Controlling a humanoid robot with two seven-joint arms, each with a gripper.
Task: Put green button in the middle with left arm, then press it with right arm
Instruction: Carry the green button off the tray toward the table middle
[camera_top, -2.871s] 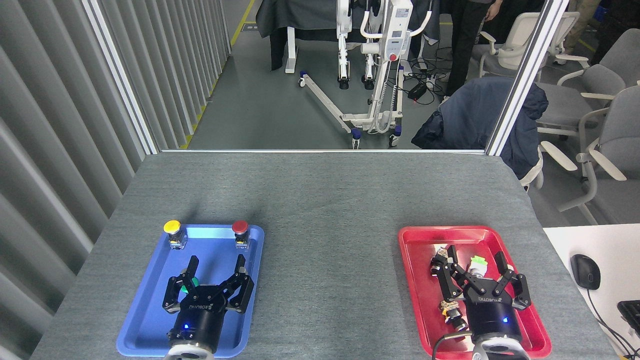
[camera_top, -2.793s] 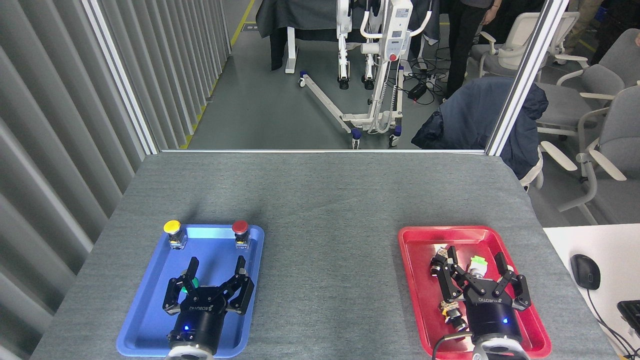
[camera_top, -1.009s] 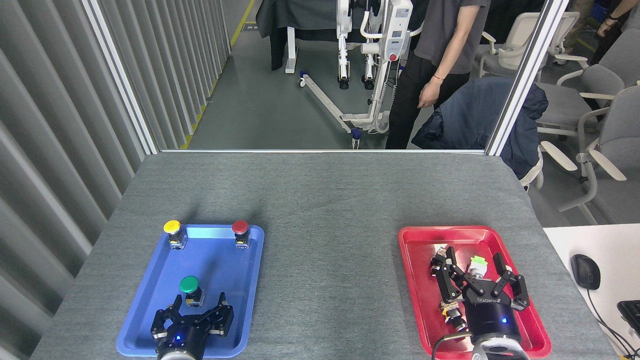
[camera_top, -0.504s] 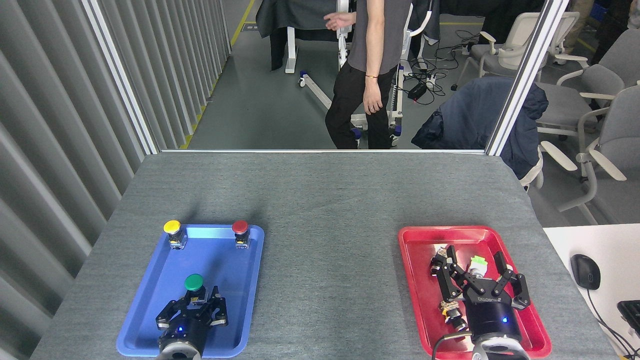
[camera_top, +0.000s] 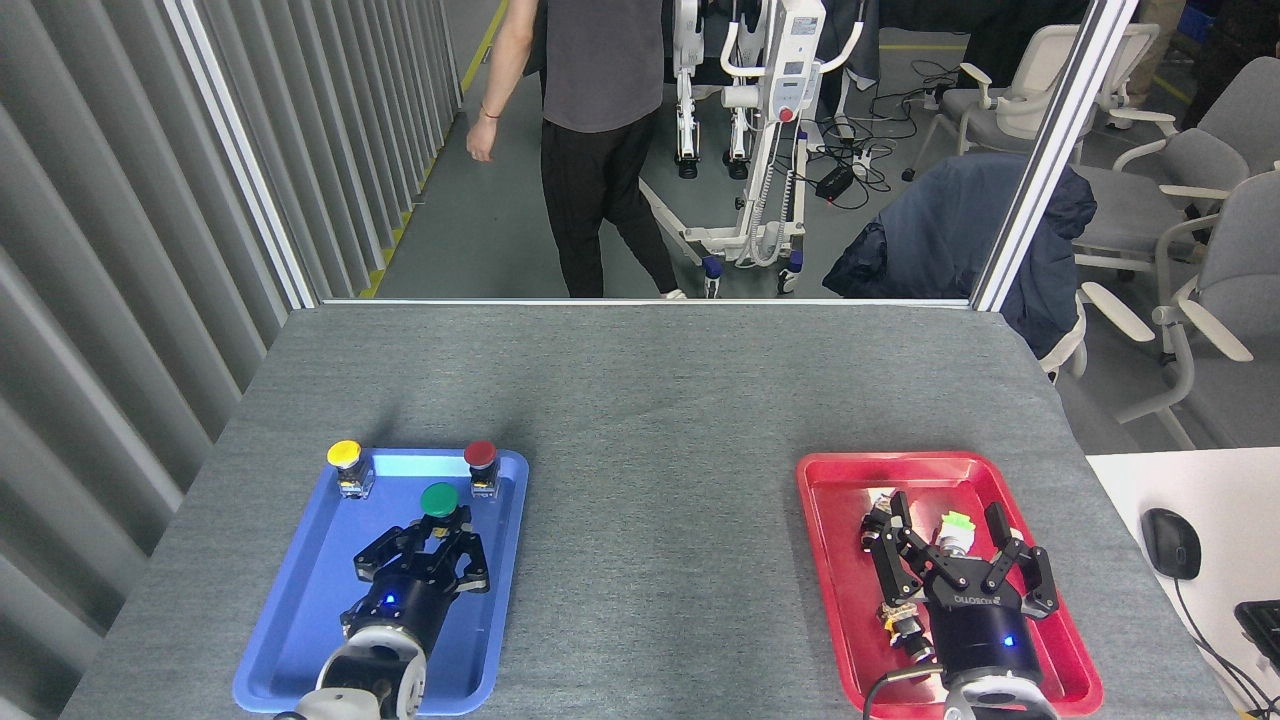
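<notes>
Head view: the left gripper (camera_top: 436, 533) now grips the green button (camera_top: 439, 499), lifted from its earlier spot and carried farther up the blue tray (camera_top: 290, 640). The right gripper (camera_top: 955, 545) stays spread open over the red tray (camera_top: 830, 560). The person (camera_top: 590, 130) has walked left.

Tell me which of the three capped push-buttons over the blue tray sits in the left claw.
The dark green domed push-button, clamped by its base in the left claw. The yellow-capped button and red-capped button stand free at the blue plastic tray's far corners.
</notes>
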